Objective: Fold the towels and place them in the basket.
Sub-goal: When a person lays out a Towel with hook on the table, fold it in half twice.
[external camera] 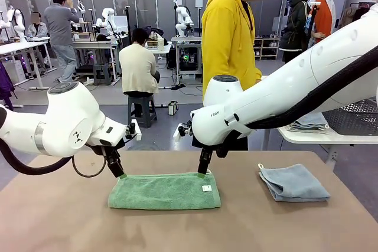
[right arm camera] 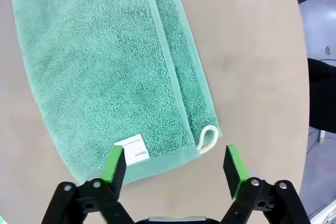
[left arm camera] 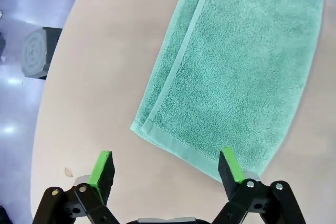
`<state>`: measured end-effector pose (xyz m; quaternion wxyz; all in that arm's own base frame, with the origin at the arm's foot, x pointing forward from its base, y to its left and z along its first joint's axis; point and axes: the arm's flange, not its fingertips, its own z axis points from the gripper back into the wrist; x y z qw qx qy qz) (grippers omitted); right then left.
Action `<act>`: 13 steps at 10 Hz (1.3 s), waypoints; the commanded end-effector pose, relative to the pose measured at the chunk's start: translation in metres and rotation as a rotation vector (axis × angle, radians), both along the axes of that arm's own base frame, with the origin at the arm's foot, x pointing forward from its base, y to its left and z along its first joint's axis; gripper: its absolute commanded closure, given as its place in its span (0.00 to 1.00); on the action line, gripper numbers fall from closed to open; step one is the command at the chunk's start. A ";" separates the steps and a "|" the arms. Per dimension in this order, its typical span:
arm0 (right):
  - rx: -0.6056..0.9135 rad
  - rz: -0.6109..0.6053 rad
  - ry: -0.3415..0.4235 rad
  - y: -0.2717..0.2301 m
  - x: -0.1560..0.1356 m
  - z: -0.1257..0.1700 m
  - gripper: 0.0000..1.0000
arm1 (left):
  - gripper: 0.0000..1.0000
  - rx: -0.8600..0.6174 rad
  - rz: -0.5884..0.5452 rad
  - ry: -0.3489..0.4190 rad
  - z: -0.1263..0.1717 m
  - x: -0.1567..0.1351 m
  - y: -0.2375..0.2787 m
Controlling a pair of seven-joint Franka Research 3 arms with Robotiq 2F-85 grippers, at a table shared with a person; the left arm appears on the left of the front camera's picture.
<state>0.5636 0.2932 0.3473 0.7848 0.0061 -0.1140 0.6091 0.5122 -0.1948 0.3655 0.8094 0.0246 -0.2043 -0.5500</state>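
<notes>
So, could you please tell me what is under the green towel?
The green towel lies folded on the brown table; anything beneath or between its layers is covered.

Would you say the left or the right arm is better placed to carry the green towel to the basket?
Right, probably: the right claw, open, is at the towel end nearer the basket, off to the robot's right.

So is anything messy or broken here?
Nothing is spilled or torn. The green towel lies folded flat on the table. The blue towel beside it is folded a bit crookedly, its layers not lining up. Neither is in the basket yet.
</notes>
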 end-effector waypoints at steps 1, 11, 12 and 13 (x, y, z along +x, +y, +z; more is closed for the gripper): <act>0.000 -0.003 0.001 -0.001 0.001 -0.001 0.16 | 0.00 0.000 -0.002 0.001 -0.001 0.004 -0.001; -0.017 -0.300 0.036 -0.026 -0.061 0.033 0.16 | 0.00 -0.041 0.247 0.036 0.053 -0.082 0.038; 0.004 -0.392 0.022 -0.030 -0.071 0.032 0.08 | 0.00 -0.068 0.302 0.022 0.058 -0.101 0.049; 0.027 -0.482 0.002 -0.031 -0.079 0.029 0.08 | 0.00 -0.089 0.363 0.038 0.061 -0.119 0.059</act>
